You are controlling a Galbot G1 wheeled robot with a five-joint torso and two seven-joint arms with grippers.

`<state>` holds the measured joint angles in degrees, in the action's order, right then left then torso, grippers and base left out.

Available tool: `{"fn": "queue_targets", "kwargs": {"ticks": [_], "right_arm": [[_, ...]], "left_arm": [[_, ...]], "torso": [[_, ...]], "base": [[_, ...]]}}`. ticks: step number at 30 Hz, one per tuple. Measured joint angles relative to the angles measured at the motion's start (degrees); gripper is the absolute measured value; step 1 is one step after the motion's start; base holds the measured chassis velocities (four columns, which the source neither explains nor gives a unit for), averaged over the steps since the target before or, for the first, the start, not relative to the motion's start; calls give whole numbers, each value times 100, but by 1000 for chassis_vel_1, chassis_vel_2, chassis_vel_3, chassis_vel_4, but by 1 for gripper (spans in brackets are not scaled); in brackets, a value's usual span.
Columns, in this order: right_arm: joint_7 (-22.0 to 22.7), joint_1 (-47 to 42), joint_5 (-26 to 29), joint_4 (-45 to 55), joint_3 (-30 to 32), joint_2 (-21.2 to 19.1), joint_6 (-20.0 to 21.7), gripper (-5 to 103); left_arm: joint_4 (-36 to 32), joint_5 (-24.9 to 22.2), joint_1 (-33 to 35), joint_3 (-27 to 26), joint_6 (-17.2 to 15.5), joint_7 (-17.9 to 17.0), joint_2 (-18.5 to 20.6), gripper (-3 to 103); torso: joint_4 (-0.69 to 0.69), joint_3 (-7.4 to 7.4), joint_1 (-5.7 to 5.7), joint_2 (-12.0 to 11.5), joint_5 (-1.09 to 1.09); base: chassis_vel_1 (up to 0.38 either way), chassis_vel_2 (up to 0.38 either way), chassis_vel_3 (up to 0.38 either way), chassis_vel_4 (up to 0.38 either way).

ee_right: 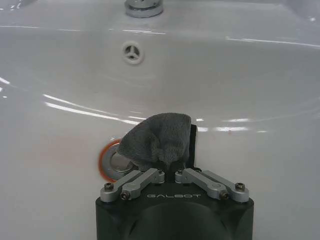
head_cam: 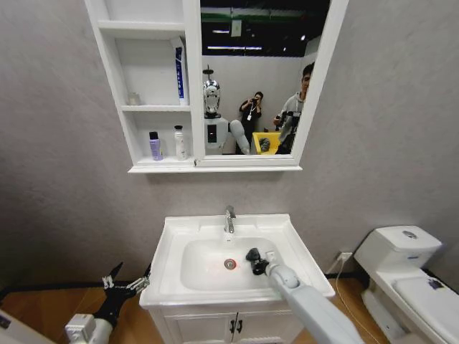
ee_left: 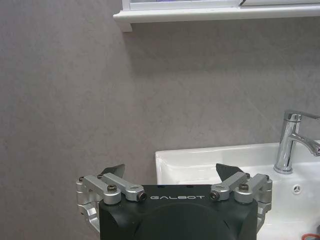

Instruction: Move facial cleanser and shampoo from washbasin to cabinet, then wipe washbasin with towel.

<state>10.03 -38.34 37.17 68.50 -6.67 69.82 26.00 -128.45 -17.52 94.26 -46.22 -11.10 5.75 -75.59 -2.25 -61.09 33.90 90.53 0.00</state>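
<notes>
Washbasin bowl: right gripper clamps towel just beside drain, nearer arm; left gripper spread open, idle off basin's left.

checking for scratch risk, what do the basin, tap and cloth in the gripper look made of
Washbasin: glossy white, probably glazed ceramic, with sharp light streaks. Faucet: mirror-bright, chrome-looking metal. Towel: dark grey, fuzzy nap, likely microfibre or terry, pinched in the right gripper beside the drain.
</notes>
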Motion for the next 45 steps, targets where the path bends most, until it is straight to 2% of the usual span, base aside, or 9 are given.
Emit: {"fn": "queue_targets", "kwargs": {"ticks": [15,21,24,28,30,36,40,42,45], "right_arm": [[-200,467,1853,-411,-296,783,-188,4],[749,531,910,-801,-267,691,-141,4],[847,534,-168,-973,-199,620,-350,4],[706,506,-474,-990,-164,574,-387,4],[679,489,-339,-959,-144,577,-370,4],[594,379,2072,-262,-157,707,83,4],[806,392,1239,-449,-166,733,74,4],[946,439,-128,-820,-143,733,-190,4],[961,441,15,-794,-92,687,-162,4]], "left_arm": [[0,0,0,0,0,0,0,100],[0,0,0,0,0,0,0,100],[0,0,-1,0,0,0,0,100],[0,0,0,0,0,0,0,100],[0,0,0,0,1,0,0,100],[0,0,0,0,1,0,0,100],[0,0,0,0,1,0,0,100],[0,0,0,0,0,0,0,100],[0,0,0,0,0,0,0,100]], "torso": [[1,-1,0,0,0],[-2,0,-1,0,1],[-1,1,-2,0,1],[-4,0,-1,0,0],[-5,1,-1,1,-1],[2,-1,0,0,1],[2,-1,-1,0,1],[-5,0,0,0,-1],[-3,0,0,0,0]], "base": [[0,0,0,0],[0,0,0,0],[0,0,0,0],[0,0,0,0],[0,0,0,0],[0,0,0,0],[0,0,0,0],[0,0,0,0],[0,0,0,0]]}}
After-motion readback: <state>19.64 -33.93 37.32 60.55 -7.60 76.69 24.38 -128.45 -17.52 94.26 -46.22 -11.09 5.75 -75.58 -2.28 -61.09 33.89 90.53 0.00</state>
